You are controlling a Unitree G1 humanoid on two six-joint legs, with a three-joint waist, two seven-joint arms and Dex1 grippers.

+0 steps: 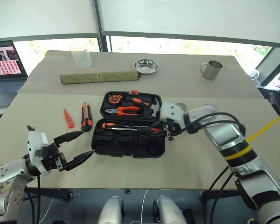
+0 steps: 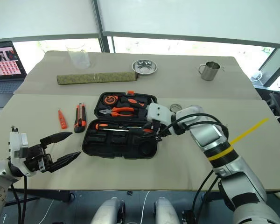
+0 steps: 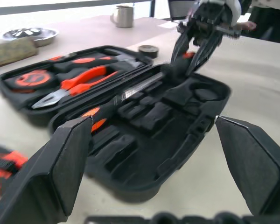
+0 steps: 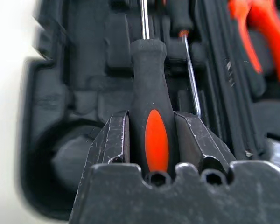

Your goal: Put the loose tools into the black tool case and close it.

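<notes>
We see the right gripper (image 1: 164, 132) clamped on a screwdriver (image 4: 149, 88) by its black and orange handle, the two fingers (image 4: 113, 140) pressing either side of the handle while the metal shaft reaches out over the moulded slots. It hangs just above the right end of the nearer half of the black tool case (image 1: 126, 142), which lies open at the centre of the frame on the tabletop (image 1: 200, 161). A second screwdriver (image 1: 123, 125) lies along the inner edge of that nearer half. In the farther half of the case sit the pliers (image 1: 126, 110), a tape measure (image 1: 115, 99) and a hammer (image 1: 154, 105).

At the lower left of the frame the left gripper (image 1: 77, 149) is held with its fingers spread wide and nothing between them, pointing toward the case from just beside its left end.

Left of the case, on the bare tabletop, the utility knife (image 1: 86, 116) lies close to the case wall, and the tester pen (image 1: 67, 118) lies a little farther left. A small tape roll (image 2: 176, 108) sits behind the right arm, near the case's far right corner.
</notes>
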